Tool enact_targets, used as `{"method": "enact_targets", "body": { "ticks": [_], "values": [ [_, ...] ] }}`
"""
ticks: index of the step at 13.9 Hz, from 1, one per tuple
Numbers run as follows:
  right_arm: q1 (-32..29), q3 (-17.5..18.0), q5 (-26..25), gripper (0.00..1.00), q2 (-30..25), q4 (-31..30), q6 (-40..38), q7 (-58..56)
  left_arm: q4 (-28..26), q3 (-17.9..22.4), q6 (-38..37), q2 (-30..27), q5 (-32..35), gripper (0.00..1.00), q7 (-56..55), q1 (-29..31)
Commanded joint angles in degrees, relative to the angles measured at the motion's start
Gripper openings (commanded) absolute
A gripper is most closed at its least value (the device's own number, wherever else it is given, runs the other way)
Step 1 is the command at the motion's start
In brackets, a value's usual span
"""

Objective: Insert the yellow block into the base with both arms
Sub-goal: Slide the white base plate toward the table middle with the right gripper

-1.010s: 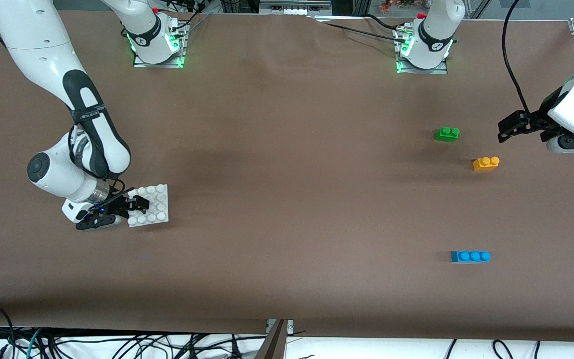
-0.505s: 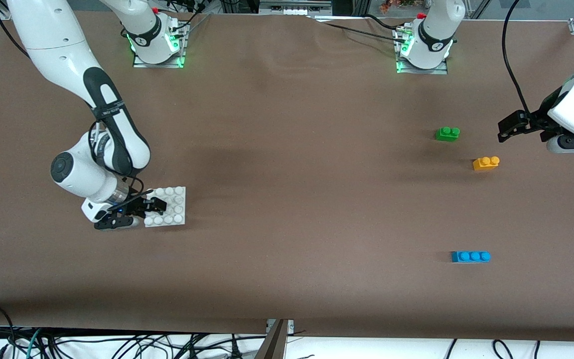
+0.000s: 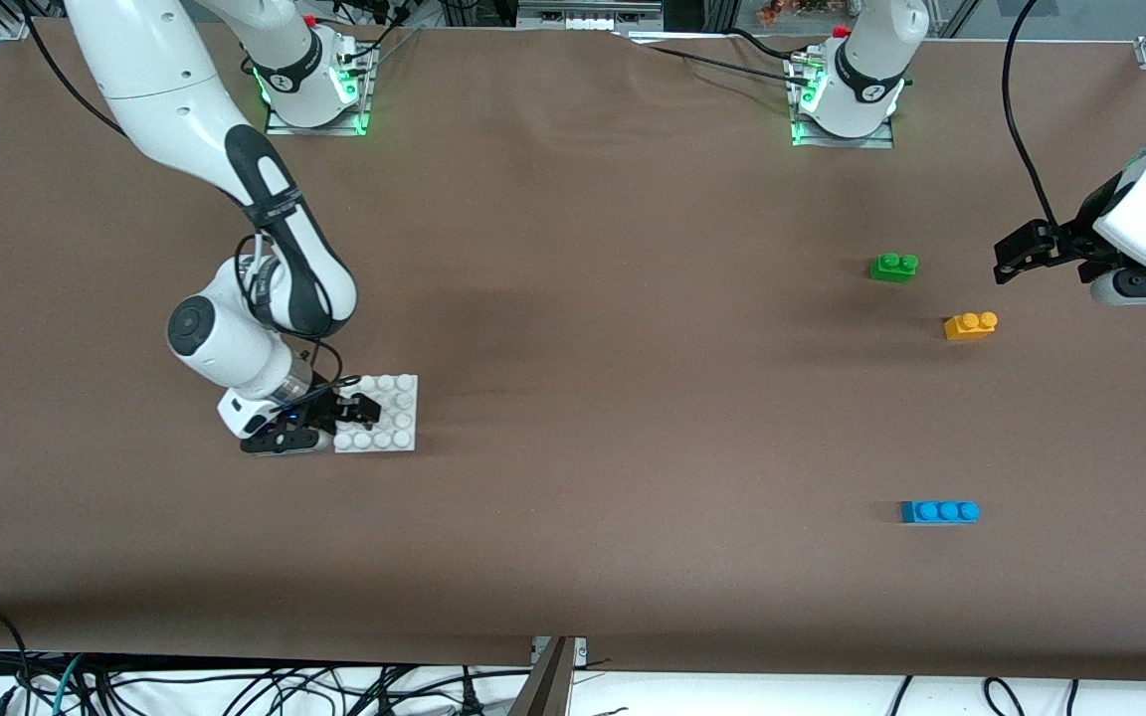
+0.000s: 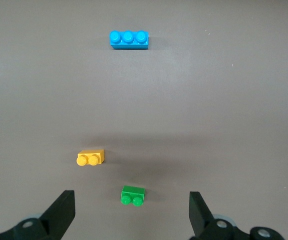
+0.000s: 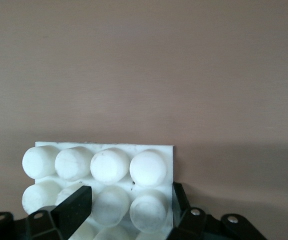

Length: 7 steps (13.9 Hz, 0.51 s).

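The white studded base [image 3: 392, 412] is held at one edge by my right gripper [image 3: 349, 410], low at the table's surface toward the right arm's end. In the right wrist view the base [image 5: 98, 165] fills the lower part, and my right gripper [image 5: 128, 200] is shut on it. The yellow block [image 3: 970, 325] lies on the table toward the left arm's end. My left gripper [image 3: 1016, 257] is open and empty, up in the air beside it. In the left wrist view my left gripper [image 4: 130, 216] is over the table near the yellow block [image 4: 90, 158].
A green two-stud brick [image 3: 893, 267] lies a little farther from the front camera than the yellow block, and also shows in the left wrist view [image 4: 133, 195]. A blue three-stud brick [image 3: 940, 511] lies nearer the front camera and shows in the left wrist view [image 4: 128, 39].
My right arm has carried the base toward the middle of the table. The left arm and the three bricks have not moved.
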Motion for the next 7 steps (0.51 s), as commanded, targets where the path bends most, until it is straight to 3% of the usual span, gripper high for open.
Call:
{"method": "enact_targets", "body": {
  "ticks": [1, 7],
  "values": [
    [3.7, -0.2, 1.0, 0.48, 2.5, 2.4, 2.2, 3.8, 1.3, 0.5, -0.9, 0.5, -0.8, 1.0, 0.0, -0.5],
    [10.2, -0.2, 1.0, 0.48, 3.6, 3.4, 4.8, 11.2, 1.3, 0.5, -0.9, 0.5, -0.9, 1.0, 0.0, -0.5]
  ]
}}
